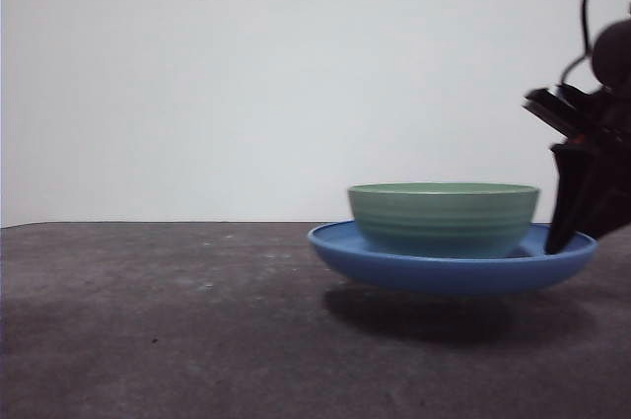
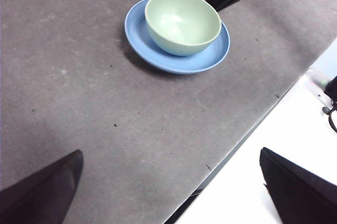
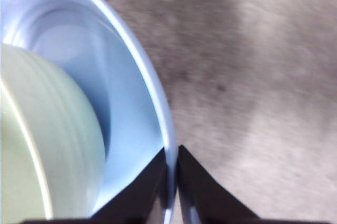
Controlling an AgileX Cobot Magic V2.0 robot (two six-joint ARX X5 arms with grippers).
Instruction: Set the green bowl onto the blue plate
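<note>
Front view: the green bowl sits upright inside the blue plate, and the right gripper pinches the plate's rim at three o'clock. Left wrist view: the left gripper hangs well apart over the grey table, jaws spread wide and empty. Right wrist view: jaws closed tight on the plate's rim, bowl alongside.

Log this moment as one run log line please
bowl: green bowl in blue plate | right gripper: shut on plate rim | left gripper: open, waiting
</note>
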